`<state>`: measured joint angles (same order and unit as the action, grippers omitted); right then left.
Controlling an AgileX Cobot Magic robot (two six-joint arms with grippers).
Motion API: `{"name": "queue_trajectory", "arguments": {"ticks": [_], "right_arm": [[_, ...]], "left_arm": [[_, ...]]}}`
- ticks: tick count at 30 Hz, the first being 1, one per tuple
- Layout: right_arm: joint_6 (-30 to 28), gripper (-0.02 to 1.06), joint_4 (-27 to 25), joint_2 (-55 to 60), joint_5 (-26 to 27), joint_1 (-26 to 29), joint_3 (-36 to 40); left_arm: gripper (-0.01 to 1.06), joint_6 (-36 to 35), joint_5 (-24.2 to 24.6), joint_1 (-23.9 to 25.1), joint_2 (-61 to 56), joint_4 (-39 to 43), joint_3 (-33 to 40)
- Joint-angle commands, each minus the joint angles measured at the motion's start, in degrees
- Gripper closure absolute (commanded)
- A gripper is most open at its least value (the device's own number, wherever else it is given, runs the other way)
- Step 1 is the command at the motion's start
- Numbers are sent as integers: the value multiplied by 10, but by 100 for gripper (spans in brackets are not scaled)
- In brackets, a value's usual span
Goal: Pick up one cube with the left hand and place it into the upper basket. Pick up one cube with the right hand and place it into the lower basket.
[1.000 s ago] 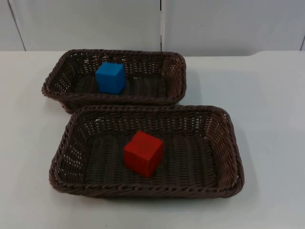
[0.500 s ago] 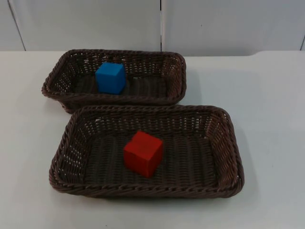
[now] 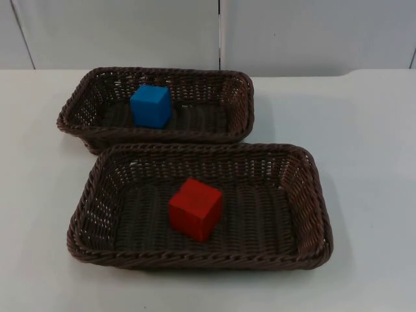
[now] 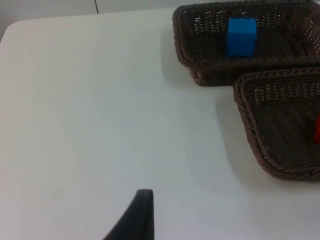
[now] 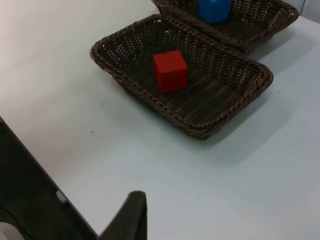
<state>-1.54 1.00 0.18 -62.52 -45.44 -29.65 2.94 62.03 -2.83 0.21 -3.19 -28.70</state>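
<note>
A blue cube (image 3: 151,106) rests inside the upper wicker basket (image 3: 242,107), towards its left end. A red cube (image 3: 195,209) sits near the middle of the lower basket (image 3: 315,195). My left gripper (image 4: 141,215) waits over bare table, well to the left of both baskets; its view shows the blue cube (image 4: 241,36) and the lower basket's corner (image 4: 250,135). My right gripper (image 5: 132,215) hangs back near the table's edge, away from the lower basket (image 5: 125,75) with the red cube (image 5: 170,71) in it. Neither gripper holds anything.
The two dark brown baskets lie close together, one behind the other, on the white table (image 3: 364,130). A grey partition wall (image 3: 130,32) closes the back. The table's edge and dark floor (image 5: 30,200) lie beside the right gripper.
</note>
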Motion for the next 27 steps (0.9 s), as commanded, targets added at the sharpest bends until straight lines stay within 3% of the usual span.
{"name": "queue_trajectory", "arguments": {"ticks": [1,10,27], "right_arm": [[2,-1,-1,-2,8,1,2],[2,-1,-1,-2,8,40,2],[2,-1,-1,-2,8,229,2]], "left_arm": [[0,-3,-5,1,-2,-2,3],[0,-3,-5,1,-2,-2,3],[0,-3,-5,3,-2,-3,3]]}}
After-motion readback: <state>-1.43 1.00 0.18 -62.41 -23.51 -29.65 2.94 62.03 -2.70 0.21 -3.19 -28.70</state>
